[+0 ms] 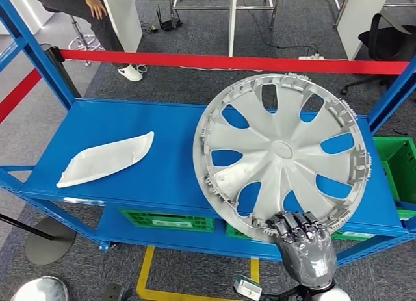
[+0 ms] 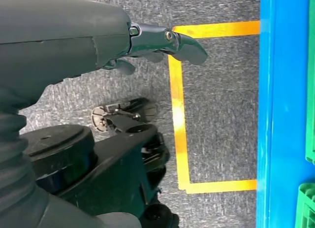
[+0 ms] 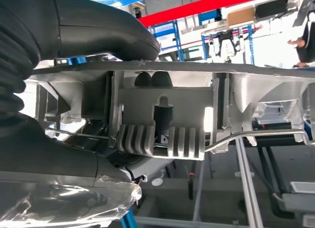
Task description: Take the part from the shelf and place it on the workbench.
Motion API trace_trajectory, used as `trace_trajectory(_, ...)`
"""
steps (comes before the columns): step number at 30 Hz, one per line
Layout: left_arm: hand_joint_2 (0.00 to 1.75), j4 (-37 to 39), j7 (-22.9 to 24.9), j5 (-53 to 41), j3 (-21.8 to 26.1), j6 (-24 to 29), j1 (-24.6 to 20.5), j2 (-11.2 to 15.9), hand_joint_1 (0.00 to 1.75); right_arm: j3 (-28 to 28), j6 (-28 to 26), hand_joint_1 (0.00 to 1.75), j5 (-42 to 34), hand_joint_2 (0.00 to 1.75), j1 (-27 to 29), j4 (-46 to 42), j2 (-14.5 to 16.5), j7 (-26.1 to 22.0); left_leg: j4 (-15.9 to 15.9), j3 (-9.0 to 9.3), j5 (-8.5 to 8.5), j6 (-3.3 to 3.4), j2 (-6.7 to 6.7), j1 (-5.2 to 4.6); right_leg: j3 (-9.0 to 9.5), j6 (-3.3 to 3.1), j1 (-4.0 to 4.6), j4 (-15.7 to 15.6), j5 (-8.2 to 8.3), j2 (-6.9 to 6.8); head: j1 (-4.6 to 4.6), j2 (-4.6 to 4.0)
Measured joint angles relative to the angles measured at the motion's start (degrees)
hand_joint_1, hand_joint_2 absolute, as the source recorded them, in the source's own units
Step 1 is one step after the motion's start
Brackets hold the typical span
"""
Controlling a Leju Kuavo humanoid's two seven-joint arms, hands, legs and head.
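Silver-grey plastic, the wheel cover [image 1: 281, 151] lies on the blue shelf [image 1: 162, 158] toward its right end, its near rim overhanging the front edge, where the right hand [image 1: 305, 244] grips it, fingers curled over the rim. It is round, with spokes, cut-outs and clips around its edge, ribbed inner face upward, tilted. The left hand [image 2: 55, 46] hangs over the floor, fingers apart, holding nothing.

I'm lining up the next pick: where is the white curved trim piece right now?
In the head view, the white curved trim piece lies flat on the left side of the blue shelf, apart from the silver wheel cover on the right.
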Motion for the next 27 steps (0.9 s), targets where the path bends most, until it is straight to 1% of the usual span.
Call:
trace_trajectory(2,1.75,0.0,0.0,0.0,0.0,0.0,0.0,-0.1,0.0,0.0,0.0,1.75,0.0,1.75,0.0,0.0,0.0,0.0,-1.1,0.24,-0.34,-0.1,0.02,0.09,-0.1,0.61,0.0,-0.1,-0.05,-0.07,0.01,0.0)
trace_trajectory(3,1.75,0.0,0.0,0.0,0.0,0.0,0.0,-0.1,0.0,0.0,0.0,1.75,0.0,1.75,0.0,0.0,0.0,0.0,-1.5,0.43,-0.42,-0.09,0.01,0.24,-0.28,0.93,0.0,0.1,-0.34,-0.15,0.08,0.0)
trace_trajectory(4,1.75,0.0,0.0,0.0,0.0,0.0,0.0,-0.1,0.0,0.0,0.0,1.75,0.0,1.75,0.0,0.0,0.0,0.0,-1.8,0.6,-0.33,0.01,0.0,0.39,-0.75,1.23,0.0,1.2,-1.1,-0.2,0.24,0.0)
trace_trajectory(5,1.75,0.0,0.0,0.0,0.0,0.0,0.0,-0.1,0.0,0.0,0.0,1.75,0.0,1.75,0.0,0.0,0.0,0.0,-2.1,0.82,-0.27,0.14,0.0,0.55,-1.78,1.49,0.0,3.5,-2.42,-0.24,0.34,0.0)
trace_trajectory(7,1.75,0.0,0.0,0.0,0.0,0.1,0.0,-0.1,0.0,0.0,0.0,1.75,0.0,1.75,0.0,0.0,-0.1,0.0,-2.1,0.97,-0.35,0.39,0.01,0.55,-5.24,1.88,-0.07,10.6,-5.68,-0.26,0.57,0.0)
trace_trajectory(8,1.75,0.0,0.0,0.0,0.0,0.1,0.0,-0.1,0.0,0.0,0.0,1.75,0.0,1.75,0.0,0.0,-0.1,0.0,-2.1,1.01,-0.4,0.45,0.01,0.54,-6.95,2.05,-0.12,13.8,-6.62,-0.26,0.57,0.0)
trace_trajectory(9,1.75,0.0,0.0,0.0,0.0,0.1,0.0,-0.2,0.0,0.0,0.0,1.75,0.0,1.75,0.0,0.1,-0.1,-0.1,-2.1,1.09,-0.48,0.48,0.0,0.54,-7.92,2.19,-0.16,15.3,-6.48,-0.27,0.59,0.0)
trace_trajectory(10,1.75,0.0,0.0,0.0,0.0,0.1,0.0,-0.2,0.0,0.0,0.0,1.75,0.0,1.75,0.1,0.1,-0.1,-0.1,-2.1,1.24,-0.58,0.45,-0.04,0.56,-7.8,2.29,-0.21,14.6,-5.13,-0.28,0.6,0.0)
trace_trajectory(11,1.75,0.0,0.0,0.0,0.0,0.1,0.0,-0.2,0.0,0.0,0.0,1.75,0.0,1.75,0.1,0.1,-0.1,0.0,-2.1,1.47,-0.73,0.33,-0.1,0.61,-6.6,2.34,-0.28,11.7,-2.95,-0.31,0.6,0.0)
trace_trajectory(12,1.75,0.0,0.0,0.0,0.0,0.1,0.0,-0.2,0.0,0.0,0.0,1.75,0.0,1.75,0.1,0.1,-0.2,0.0,-2.1,1.73,-0.92,0.14,-0.16,0.66,-4.75,2.39,-0.35,7.7,-0.82,-0.38,0.61,0.0)
trace_trajectory(13,1.75,0.0,0.0,0.0,0.0,0.1,0.0,-0.2,0.0,0.0,0.0,1.75,0.0,1.75,0.0,0.1,-0.2,0.0,-2.0,1.86,-1.12,-0.13,-0.23,0.62,-2.69,2.36,-0.32,4.1,0.62,-0.39,0.61,0.0)
trace_trajectory(14,1.75,0.0,0.0,0.0,0.0,0.1,0.0,-0.2,0.0,0.0,0.0,1.75,0.0,1.75,0.0,0.1,-0.2,0.0,-1.9,1.97,-1.25,-0.42,-0.26,0.54,-1.24,2.2,-0.31,1.5,1.3,-0.36,0.6,0.0)
trace_trajectory(15,1.75,0.0,0.0,0.0,0.0,0.1,0.0,-0.2,0.0,0.0,0.0,1.75,0.0,1.75,0.0,0.1,-0.2,0.0,-1.8,1.99,-1.31,-0.66,-0.29,0.44,-0.47,1.93,-0.28,0.3,1.26,-0.29,0.56,0.0)
trace_trajectory(16,1.75,0.0,0.0,0.0,0.0,0.1,0.0,-0.2,0.0,0.0,0.0,1.75,0.0,1.75,0.0,0.1,-0.2,0.0,-1.8,1.95,-1.29,-0.88,-0.32,0.34,-0.22,1.57,-0.2,0.1,1.04,-0.17,0.52,0.0)
trace_trajectory(18,1.75,0.0,0.0,0.0,0.0,0.1,0.0,-0.2,0.0,0.0,0.0,1.75,0.0,1.75,0.0,0.2,-0.2,0.0,-1.5,1.92,-1.51,-1.29,-0.3,0.34,-0.38,0.79,-0.34,-0.2,0.95,-0.09,0.46,0.0)
trace_trajectory(19,1.75,0.0,0.0,0.0,0.0,0.1,0.0,-0.2,0.0,0.0,0.0,1.75,0.0,1.75,0.0,0.1,-0.2,0.0,-0.6,1.5,-2.24,-1.59,-0.26,0.38,-0.38,0.42,-0.42,-0.3,0.98,-0.12,0.36,0.0)
trace_trajectory(20,1.75,0.0,0.0,0.0,0.0,0.1,0.0,-0.2,0.0,0.0,0.0,1.75,0.0,1.75,0.0,0.1,-0.2,0.0,1.4,0.61,-3.53,-1.91,-0.21,0.44,-0.36,0.07,-0.52,-0.4,1.01,-0.16,0.27,0.0)
trace_trajectory(21,1.75,0.0,0.0,0.0,0.0,0.1,0.0,-0.2,0.0,0.0,0.0,1.75,0.0,1.75,0.0,0.1,-0.2,0.1,4.6,-0.89,-5.31,-2.22,-0.16,0.52,-0.37,-0.19,-0.54,-0.4,1.0,-0.21,0.17,0.0)
trace_trajectory(22,1.75,0.0,0.0,0.0,0.0,0.1,0.0,-0.2,0.0,0.0,0.0,1.75,0.0,1.75,0.0,0.1,-0.2,0.1,8.5,-2.81,-7.2,-2.46,-0.13,0.6,-0.39,-0.39,-0.54,-0.4,0.97,-0.27,0.09,0.0)
trace_trajectory(23,1.75,0.0,0.0,0.0,0.0,0.1,0.0,-0.2,0.0,0.0,0.0,1.75,0.0,1.75,0.0,0.1,-0.2,0.1,12.2,-4.64,-8.53,-2.59,-0.13,0.67,-0.4,-0.48,-0.53,-0.4,0.93,-0.29,0.11,0.0)
trace_trajectory(24,1.75,0.0,0.0,0.0,0.0,0.1,0.1,-0.2,0.0,0.0,0.0,1.75,0.0,1.75,0.0,0.2,-0.2,0.1,14.7,-5.91,-8.92,-2.64,-0.13,0.71,-0.39,-0.53,-0.53,-0.4,0.91,-0.3,0.1,0.0)
trace_trajectory(25,1.75,0.0,0.0,0.0,0.0,0.1,0.1,-0.2,0.0,0.0,0.0,1.75,0.0,1.75,0.0,0.2,-0.2,0.1,15.0,-6.2,-8.07,-2.6,-0.13,0.72,-0.34,-0.53,-0.52,-0.4,0.9,-0.27,0.1,0.0)
trace_trajectory(26,1.75,0.0,0.0,0.0,0.0,0.1,0.1,-0.2,0.0,0.0,0.0,1.75,0.0,1.75,0.0,0.2,-0.2,0.1,13.1,-5.41,-6.2,-2.49,-0.13,0.73,-0.25,-0.51,-0.52,-0.4,0.88,-0.22,0.1,0.0)
trace_trajectory(27,1.75,0.0,0.0,0.0,0.0,0.1,0.1,-0.2,0.0,0.0,0.0,1.75,0.0,1.75,0.0,0.2,-0.2,0.1,9.5,-3.76,-3.89,-2.3,-0.12,0.72,-0.13,-0.44,-0.52,-0.4,0.83,-0.16,0.09,0.0)
